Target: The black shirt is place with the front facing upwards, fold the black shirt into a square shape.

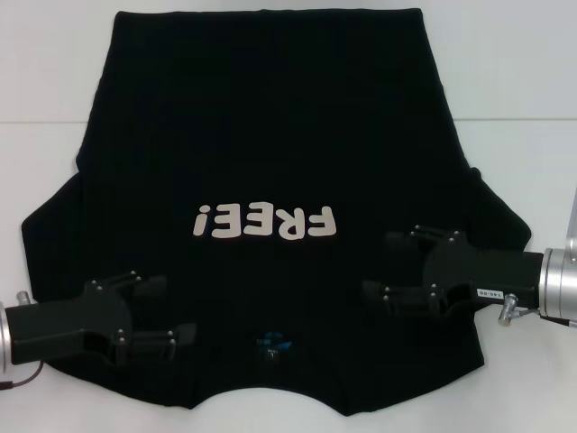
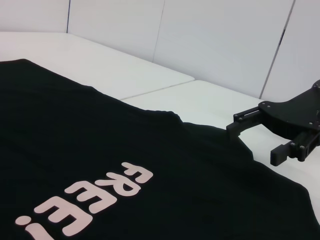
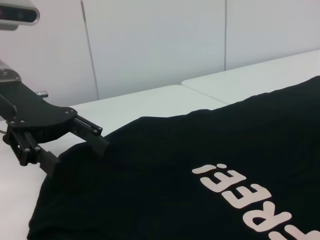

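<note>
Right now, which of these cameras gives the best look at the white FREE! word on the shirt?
The head view: all of the FREE! lettering lies unobstructed on the black shirt, between the left gripper and right gripper. The left wrist view shows it slanted and cut off at the edge; the right wrist view also crops it.

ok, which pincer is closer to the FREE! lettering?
The right pincer, over the black shirt beside the lettering's F end. The left pincer sits lower, nearer the collar edge, both with fingers spread.
</note>
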`<action>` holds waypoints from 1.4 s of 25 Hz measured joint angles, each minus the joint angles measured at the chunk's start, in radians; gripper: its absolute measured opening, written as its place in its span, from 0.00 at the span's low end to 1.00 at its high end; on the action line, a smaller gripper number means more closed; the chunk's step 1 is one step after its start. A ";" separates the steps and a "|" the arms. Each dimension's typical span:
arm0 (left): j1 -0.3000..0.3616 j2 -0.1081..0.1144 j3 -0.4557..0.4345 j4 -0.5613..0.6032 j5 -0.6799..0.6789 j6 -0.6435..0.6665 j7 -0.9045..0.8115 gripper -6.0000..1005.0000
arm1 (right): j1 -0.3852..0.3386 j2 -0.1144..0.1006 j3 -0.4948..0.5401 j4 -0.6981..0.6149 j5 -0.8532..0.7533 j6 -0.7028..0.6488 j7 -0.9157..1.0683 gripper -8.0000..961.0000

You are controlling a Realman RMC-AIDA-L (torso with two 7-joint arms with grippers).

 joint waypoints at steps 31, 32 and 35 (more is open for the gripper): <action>0.001 -0.001 0.000 0.000 0.000 0.003 0.000 0.93 | -0.001 -0.002 0.000 0.010 -0.003 -0.001 0.000 0.93; 0.001 -0.001 0.000 0.000 0.000 0.003 0.000 0.93 | -0.001 -0.001 0.000 0.010 -0.003 -0.001 0.000 0.93; 0.001 -0.001 0.000 0.000 0.000 0.003 0.000 0.93 | -0.001 -0.002 0.000 0.010 -0.003 -0.003 0.000 0.93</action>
